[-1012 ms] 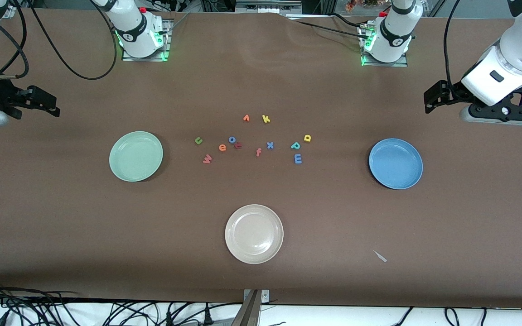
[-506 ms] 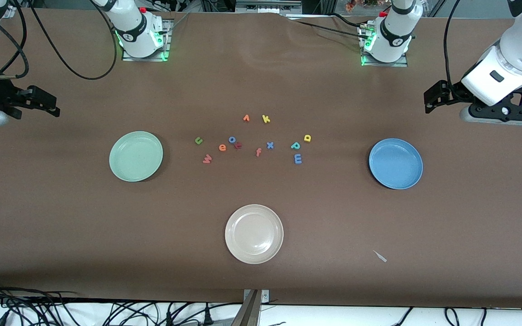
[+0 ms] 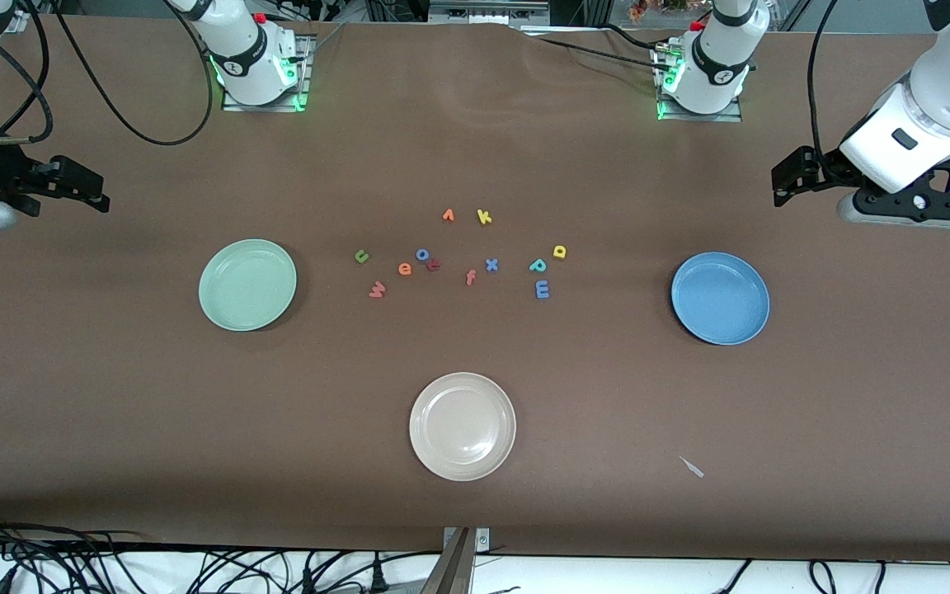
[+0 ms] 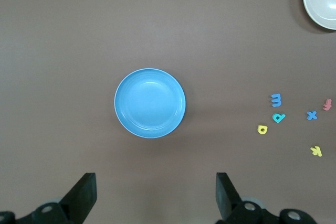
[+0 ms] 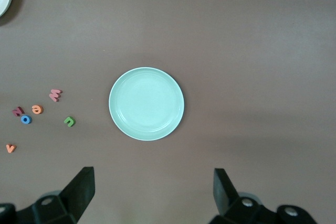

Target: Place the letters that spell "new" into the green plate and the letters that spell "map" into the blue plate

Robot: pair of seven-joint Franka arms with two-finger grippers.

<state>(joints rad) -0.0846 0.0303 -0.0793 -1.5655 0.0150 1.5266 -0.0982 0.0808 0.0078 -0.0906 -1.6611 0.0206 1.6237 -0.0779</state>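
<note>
Cream-white plate (image 4: 324,1) cut off at edge

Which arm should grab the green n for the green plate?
Probably right. The olive-green n lies at the right arm's end of the letter cluster, beside the green plate. The right end effector hangs open there.

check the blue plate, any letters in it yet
No, the blue plate is bare, and the blue m lies on the table beside it.
</note>
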